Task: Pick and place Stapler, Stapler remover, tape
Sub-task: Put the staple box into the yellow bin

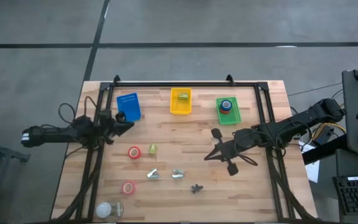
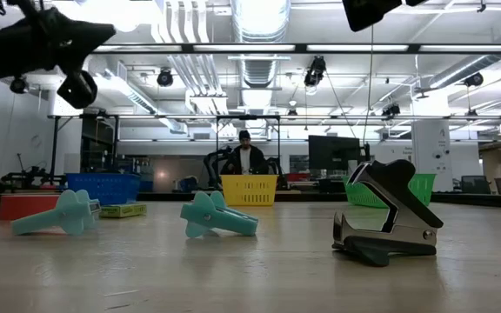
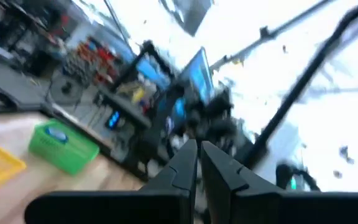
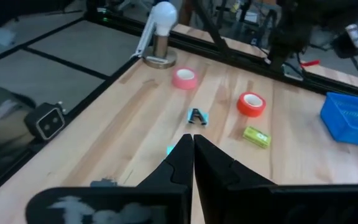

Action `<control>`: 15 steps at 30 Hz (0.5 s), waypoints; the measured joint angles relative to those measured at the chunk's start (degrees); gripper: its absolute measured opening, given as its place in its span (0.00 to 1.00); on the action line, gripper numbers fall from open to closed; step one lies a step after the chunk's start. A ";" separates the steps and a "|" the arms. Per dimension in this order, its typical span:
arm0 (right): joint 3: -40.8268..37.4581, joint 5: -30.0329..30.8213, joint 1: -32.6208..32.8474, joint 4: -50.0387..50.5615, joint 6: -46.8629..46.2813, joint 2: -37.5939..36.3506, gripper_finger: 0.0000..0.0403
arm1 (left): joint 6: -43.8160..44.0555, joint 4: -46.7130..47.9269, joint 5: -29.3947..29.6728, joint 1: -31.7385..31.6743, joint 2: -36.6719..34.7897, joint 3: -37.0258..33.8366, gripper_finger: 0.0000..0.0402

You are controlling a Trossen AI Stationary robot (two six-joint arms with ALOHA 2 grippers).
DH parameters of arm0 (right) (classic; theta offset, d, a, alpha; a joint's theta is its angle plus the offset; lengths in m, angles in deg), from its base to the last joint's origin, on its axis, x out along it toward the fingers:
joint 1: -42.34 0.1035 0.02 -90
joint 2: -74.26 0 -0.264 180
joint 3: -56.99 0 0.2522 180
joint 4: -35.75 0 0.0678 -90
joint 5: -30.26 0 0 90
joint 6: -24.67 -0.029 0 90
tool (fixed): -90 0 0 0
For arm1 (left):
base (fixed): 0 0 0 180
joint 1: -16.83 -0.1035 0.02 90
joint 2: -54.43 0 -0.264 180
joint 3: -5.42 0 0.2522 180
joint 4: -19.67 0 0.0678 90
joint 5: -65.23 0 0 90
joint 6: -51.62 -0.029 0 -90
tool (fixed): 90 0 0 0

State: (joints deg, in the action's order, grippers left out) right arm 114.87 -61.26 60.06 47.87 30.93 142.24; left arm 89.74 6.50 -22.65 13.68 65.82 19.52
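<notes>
A small yellow-green stapler [image 1: 152, 149] lies flat on the wooden table beside a red tape roll [image 1: 134, 152]. A pink tape roll [image 1: 128, 187] lies nearer the front. Two teal staple removers [image 1: 153, 175] [image 1: 178, 173] and a black one [image 1: 196, 188] rest on the boards. My left gripper [image 1: 126, 124] is shut and empty, raised near the blue basket [image 1: 128, 106]; in its wrist view [image 3: 199, 155] it points up into the room. My right gripper [image 1: 215, 132] is shut and empty, above the table below the green basket [image 1: 227, 110].
A yellow basket [image 1: 181, 101] holds a greenish item; the green basket holds a red-and-blue roll. A white bulb-shaped lamp [image 1: 106, 209] stands at the front left corner. A black frame [image 1: 185, 83] runs along the far edge and both sides. A person stands beyond the table [image 2: 245, 155].
</notes>
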 joint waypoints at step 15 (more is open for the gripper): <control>-0.39 -3.31 -0.59 1.90 2.11 -3.90 0.02 | 12.01 12.01 7.47 2.59 23.99 10.75 0.27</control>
State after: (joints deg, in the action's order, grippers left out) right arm 114.49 -64.57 59.47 49.78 33.04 138.34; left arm 101.75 18.51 -15.18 16.27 89.80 30.26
